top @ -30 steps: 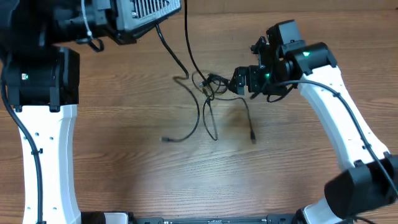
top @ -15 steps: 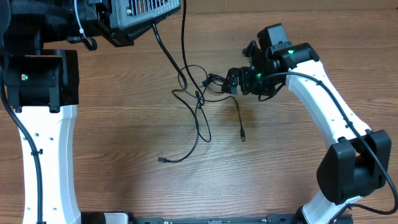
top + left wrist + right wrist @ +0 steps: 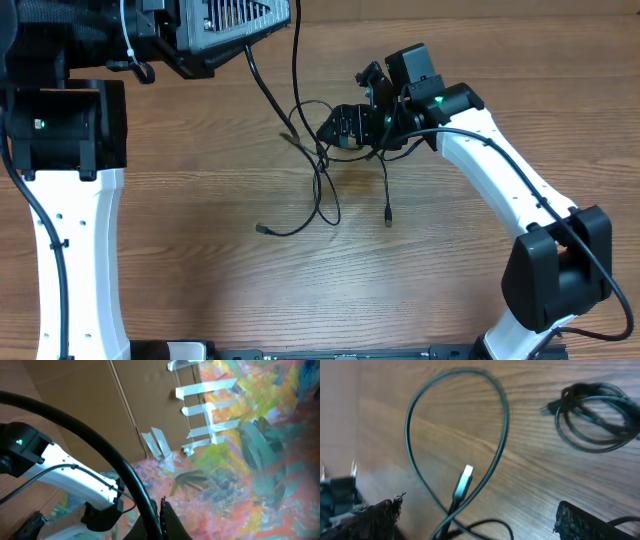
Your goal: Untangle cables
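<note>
The cables (image 3: 322,165) are thin black cords tangled at mid-table, with plug ends lying at the lower left (image 3: 263,229) and at the right (image 3: 388,213). Two strands rise from the tangle to my left gripper (image 3: 245,38), held high at the top left. In the left wrist view that gripper (image 3: 161,510) is shut on a black cable (image 3: 100,445). My right gripper (image 3: 337,128) hovers over the tangle's upper right. Seen from the right wrist, it (image 3: 477,505) stands open over a cable loop with a silver plug (image 3: 463,480). A small coiled bundle (image 3: 565,405) lies farther off.
Both white arms flank the wooden table (image 3: 200,290), the left arm (image 3: 70,210) along the left side and the right arm (image 3: 520,190) arching in from the lower right. Cardboard and a painted backdrop (image 3: 240,460) fill the left wrist view.
My right gripper has moved left and slightly up, onto the tangle. The strands on the table have shifted.
</note>
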`<act>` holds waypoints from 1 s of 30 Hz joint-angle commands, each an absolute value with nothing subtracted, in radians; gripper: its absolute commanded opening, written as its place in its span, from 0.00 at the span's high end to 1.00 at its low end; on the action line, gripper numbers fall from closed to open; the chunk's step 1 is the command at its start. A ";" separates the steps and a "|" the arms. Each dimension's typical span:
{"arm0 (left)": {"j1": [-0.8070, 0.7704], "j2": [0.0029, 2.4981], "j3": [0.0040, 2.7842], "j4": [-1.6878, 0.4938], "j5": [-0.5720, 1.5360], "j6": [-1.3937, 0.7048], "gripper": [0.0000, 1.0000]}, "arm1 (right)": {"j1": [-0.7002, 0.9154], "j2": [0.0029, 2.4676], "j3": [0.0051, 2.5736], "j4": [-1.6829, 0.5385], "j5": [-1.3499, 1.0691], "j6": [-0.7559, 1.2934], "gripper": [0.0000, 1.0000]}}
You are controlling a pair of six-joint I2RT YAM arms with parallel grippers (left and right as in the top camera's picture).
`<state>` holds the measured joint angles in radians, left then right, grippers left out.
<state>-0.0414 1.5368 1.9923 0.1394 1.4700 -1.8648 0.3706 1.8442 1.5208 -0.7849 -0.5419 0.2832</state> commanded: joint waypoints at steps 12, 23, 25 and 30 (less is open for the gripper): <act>-0.171 1.522 2.008 0.174 1.510 -1.924 0.96 | 0.409 1.874 1.492 -0.743 -0.490 0.393 0.27; -0.171 1.522 2.008 0.174 1.520 -1.922 0.96 | 0.421 1.922 1.492 -0.795 -0.464 0.393 0.96; -0.170 1.522 2.008 0.173 1.529 -1.922 0.96 | 0.406 1.914 1.499 -0.795 -0.424 0.393 0.96; -0.149 1.524 2.008 0.162 1.552 -1.923 0.96 | 0.252 1.835 1.604 -0.896 -0.223 0.393 0.96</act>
